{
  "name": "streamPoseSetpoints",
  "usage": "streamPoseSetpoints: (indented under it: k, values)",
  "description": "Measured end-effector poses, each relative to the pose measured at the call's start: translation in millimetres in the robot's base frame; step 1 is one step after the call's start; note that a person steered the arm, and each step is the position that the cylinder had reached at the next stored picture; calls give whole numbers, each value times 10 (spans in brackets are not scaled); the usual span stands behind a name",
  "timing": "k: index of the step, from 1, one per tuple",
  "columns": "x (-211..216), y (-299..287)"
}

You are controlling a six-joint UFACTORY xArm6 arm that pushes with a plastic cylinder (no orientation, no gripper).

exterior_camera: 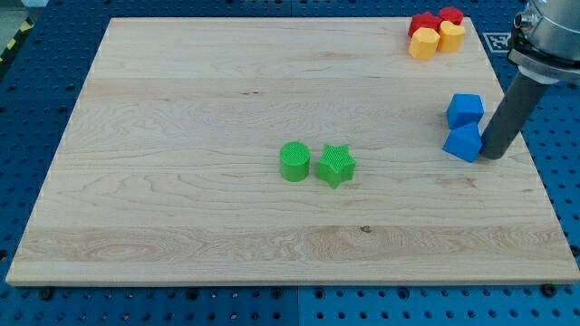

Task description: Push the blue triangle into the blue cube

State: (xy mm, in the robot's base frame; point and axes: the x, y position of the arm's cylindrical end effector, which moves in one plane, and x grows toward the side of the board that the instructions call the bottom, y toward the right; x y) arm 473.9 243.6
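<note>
1. the small blue plastic triangle block [462, 143] sits near the view's right edge of the board, about halfway down. it looks to be touching, or all but touching, the blue plastic cube [465, 110] just above it toward the view's top; you cannot quite tell whether a sliver of gap is left.
2. your tool is a straight dark rod with nothing to open or close, so it grips nothing. my tip [492, 157] rests on the board against the triangle's right side, slightly toward the view's bottom.
3. judging from this, the step is nearly done. to finish it well, bring the tip round under the triangle and push gently toward the view's top, through its middle, so it does not spin off leftward.
4. keep the stroke short: the cube looks light and would likely slide away.
5. well apart, near the board's centre, a green cylinder [294, 161] and a green star [335, 165] sit side by side.
6. at the view's top right, two red blocks [437, 18] and two yellow blocks [436, 39] cluster together.
7. the surface is a pale wooden board [227, 91] on a blue perforated table [54, 72].
</note>
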Motion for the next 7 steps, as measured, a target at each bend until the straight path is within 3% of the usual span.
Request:
streamPoseSetpoints:
  k: [3, 5, 7]
  values:
    - [290, -333]
    - [138, -861]
    - [100, -503]
